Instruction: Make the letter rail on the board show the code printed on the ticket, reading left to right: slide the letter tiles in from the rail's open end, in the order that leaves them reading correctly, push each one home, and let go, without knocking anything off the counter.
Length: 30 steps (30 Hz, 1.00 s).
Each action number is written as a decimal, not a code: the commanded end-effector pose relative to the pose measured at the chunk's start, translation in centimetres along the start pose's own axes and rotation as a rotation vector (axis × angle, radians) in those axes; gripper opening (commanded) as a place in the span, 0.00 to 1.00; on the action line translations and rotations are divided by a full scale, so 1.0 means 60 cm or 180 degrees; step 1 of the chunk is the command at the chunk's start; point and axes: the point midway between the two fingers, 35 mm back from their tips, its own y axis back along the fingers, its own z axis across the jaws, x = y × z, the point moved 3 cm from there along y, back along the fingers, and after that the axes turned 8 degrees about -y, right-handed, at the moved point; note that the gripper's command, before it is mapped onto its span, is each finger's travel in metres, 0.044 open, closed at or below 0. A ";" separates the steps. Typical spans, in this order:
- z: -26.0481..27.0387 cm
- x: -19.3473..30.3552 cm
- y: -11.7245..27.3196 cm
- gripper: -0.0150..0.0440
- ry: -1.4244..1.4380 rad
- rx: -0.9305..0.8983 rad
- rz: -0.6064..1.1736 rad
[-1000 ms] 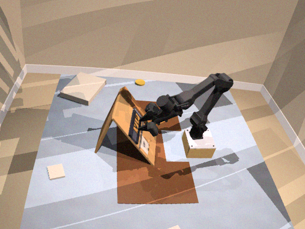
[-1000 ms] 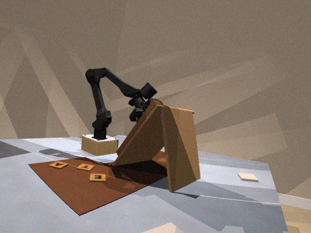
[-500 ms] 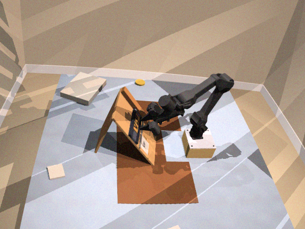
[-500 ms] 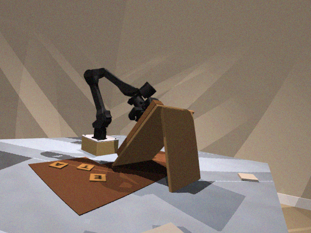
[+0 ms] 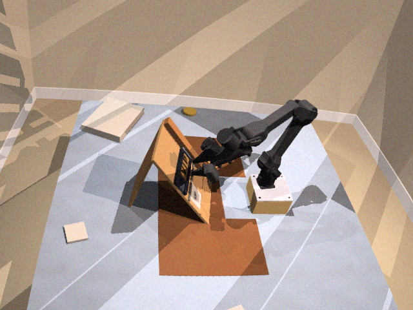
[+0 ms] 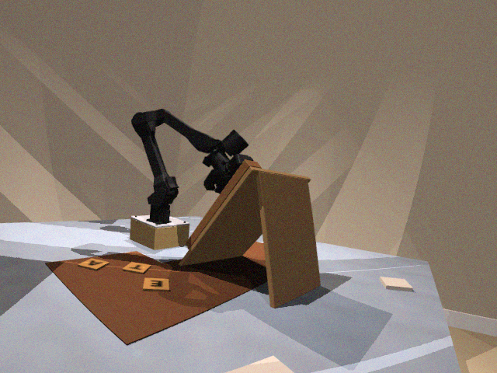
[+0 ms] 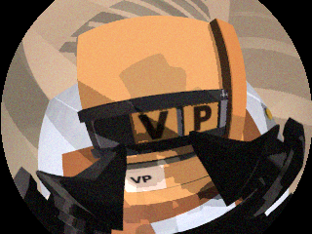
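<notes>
The tilted wooden board carries a dark rail. In the wrist view a V tile and a P tile sit in it, reading VP, with a narrow grey strip between them. P is near the rail's right end; the left part is dark and empty. The ticket below reads VP. My gripper is open and empty, fingertips just in front of the rail's lower edge, one left of V and one below P. Whether they touch anything is unclear.
Tiles A, T and E lie on the brown mat. A large cream block and an ochre disc lie behind the board. A small cream square lies apart.
</notes>
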 end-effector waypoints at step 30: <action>0.000 -0.002 0.008 0.25 0.0002 -0.0002 0.0002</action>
